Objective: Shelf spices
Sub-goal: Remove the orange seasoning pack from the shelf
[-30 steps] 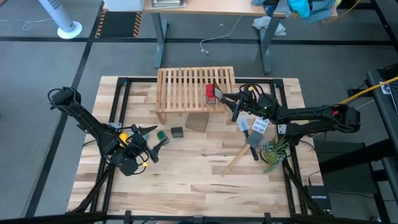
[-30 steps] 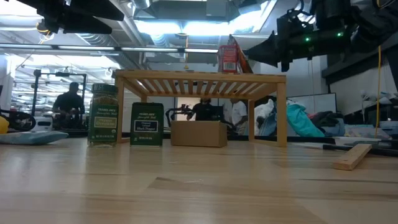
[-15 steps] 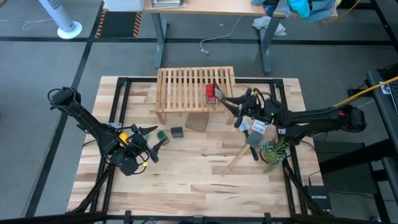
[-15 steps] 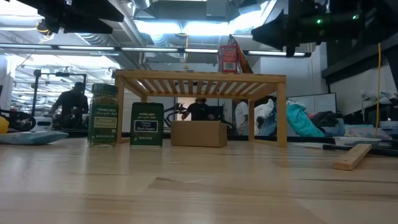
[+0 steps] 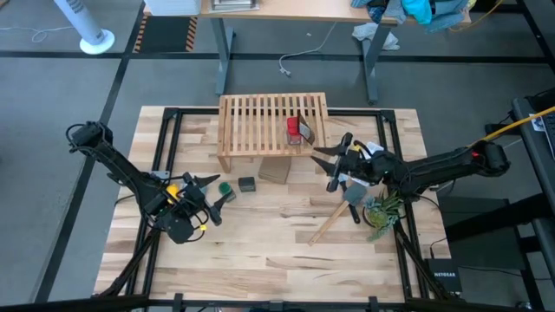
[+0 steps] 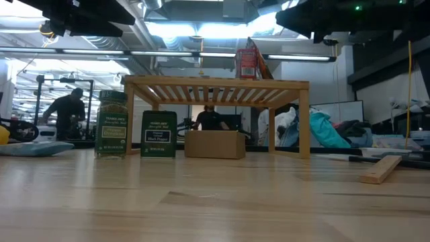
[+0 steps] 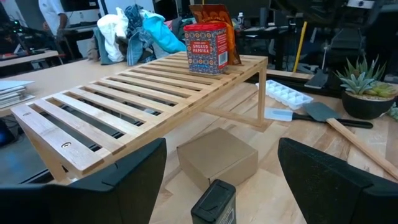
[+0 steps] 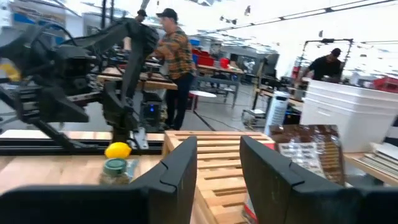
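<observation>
The light-wood slatted shelf (image 5: 273, 121) stands at the table's far middle. A red jar (image 5: 294, 130) stands upright on its right part, and the orange packet (image 5: 305, 130) leans just behind it (image 7: 214, 15). The green round jar (image 5: 225, 188) and the dark box-like jar (image 5: 247, 184) stand on the tabletop in front of the shelf's left half. My left gripper (image 5: 212, 192) is open, just left of the green jar. My right gripper (image 5: 325, 167) is open and empty. It hangs in the air off the shelf's right near corner (image 8: 217, 180).
A small cardboard box (image 5: 274, 169) sits under the shelf's near edge. Right of the shelf lie a white ice-cube tray (image 7: 283, 93), a spatula (image 5: 353, 204), a wooden stick (image 5: 328, 227) and a small green plant (image 5: 381, 212). People move in the room behind (image 6: 67, 111).
My right gripper has drawn back from the red jar on the shelf, toward the table's near edge, and has risen. It stayed open. The red jar and the packet have stayed on the shelf. The left arm has not moved.
</observation>
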Robot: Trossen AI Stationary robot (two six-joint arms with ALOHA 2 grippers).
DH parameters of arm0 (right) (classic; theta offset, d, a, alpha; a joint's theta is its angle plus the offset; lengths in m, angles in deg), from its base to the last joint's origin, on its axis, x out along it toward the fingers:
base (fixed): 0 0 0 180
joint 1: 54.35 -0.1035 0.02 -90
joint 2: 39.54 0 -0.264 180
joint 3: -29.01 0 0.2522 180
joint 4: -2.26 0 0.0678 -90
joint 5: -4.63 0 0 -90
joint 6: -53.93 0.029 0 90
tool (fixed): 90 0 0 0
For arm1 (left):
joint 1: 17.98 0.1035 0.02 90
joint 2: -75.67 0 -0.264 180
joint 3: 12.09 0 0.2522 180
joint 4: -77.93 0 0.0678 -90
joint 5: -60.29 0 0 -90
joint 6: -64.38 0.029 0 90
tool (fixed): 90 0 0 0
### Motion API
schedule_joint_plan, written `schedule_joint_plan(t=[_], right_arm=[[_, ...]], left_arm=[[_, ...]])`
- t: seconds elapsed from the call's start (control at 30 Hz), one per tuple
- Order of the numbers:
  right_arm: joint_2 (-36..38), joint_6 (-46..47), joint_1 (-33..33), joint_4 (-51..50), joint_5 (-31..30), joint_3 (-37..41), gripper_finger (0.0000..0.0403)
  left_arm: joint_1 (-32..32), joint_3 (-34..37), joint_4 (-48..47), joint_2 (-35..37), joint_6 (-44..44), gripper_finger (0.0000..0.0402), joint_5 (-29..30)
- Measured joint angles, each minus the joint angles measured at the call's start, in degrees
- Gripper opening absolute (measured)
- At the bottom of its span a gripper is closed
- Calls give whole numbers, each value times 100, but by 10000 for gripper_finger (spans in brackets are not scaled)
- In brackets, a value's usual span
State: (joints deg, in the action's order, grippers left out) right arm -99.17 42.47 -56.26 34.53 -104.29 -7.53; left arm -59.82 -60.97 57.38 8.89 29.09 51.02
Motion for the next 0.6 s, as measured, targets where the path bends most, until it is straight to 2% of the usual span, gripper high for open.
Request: schedule_joint_plan(t=[0.17,0.27,0.5,0.6], right_arm=[[-22,-231,4,-225,-279,0,127],[-22,-238,4,-545,-289,-115,141],[-234,98,4,-1990,-270,-993,229],[-487,206,4,-2395,-569,-1408,262]], left_arm=[[0,0,-1,0,33,301,0],[0,0,-2,-1,66,301,0],[0,0,-5,-2,66,301,0],[0,0,-7,-2,63,301,0]])
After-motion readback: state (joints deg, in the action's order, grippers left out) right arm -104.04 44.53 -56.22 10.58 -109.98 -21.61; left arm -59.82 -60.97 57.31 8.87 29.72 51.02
